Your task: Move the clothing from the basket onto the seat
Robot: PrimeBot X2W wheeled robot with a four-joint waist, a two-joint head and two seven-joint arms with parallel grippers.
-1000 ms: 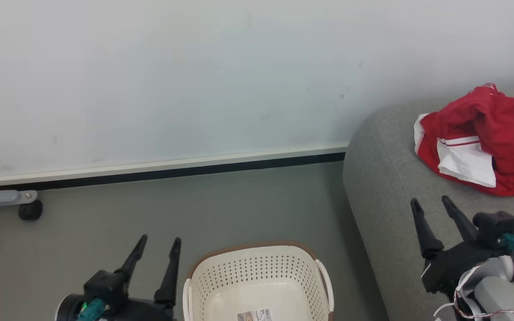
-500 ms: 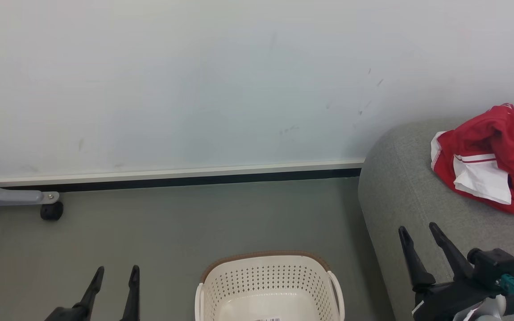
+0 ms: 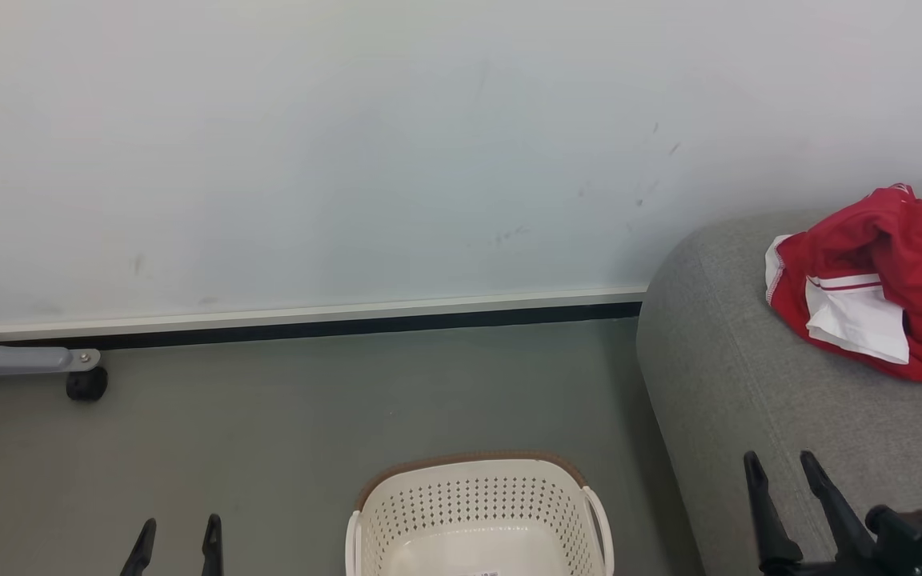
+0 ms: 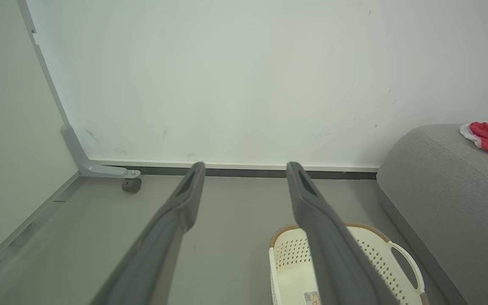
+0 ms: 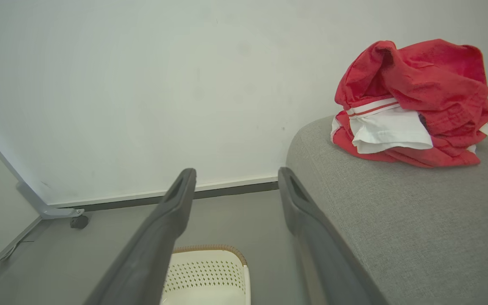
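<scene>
Claws: both are standing wide open and gripping nothing; the left claw (image 3: 179, 534) is hanging over the floor (image 3: 309, 416) left of the basket, and the right claw (image 3: 781, 472) is hovering above the seat's near edge.
Clothing: the clothing (image 3: 901, 240) is lying in a crumpled red heap with a white panel showing, on the seat (image 3: 749, 360) close to the wall (image 3: 349, 160), well apart from either claw.
Basket: the basket (image 3: 477, 500) is sitting on the floor between the claws, just beside the seat; the part of its inside that is showing is holding nothing but a sticker (image 4: 310, 296) on the bottom.
Step in hand: judging by this, the transfer is looking yet to start, and the arms are still clear of the clothing.
Doing it well: easing the right claw up to the heap is mattering most (loose fabric snags easily on long fingers); checking the basket's near part, which is lying below the head view's edge, is worth doing before calling the job done.
Risk: the heap is resting near the seat's rounded end, so a nudge could be sending it over the side.
Count: two claws, one basket, one seat, one heap of clothing (whether it is one garment or two, I cannot tell), one caster (image 3: 86, 384) by the wall.
</scene>
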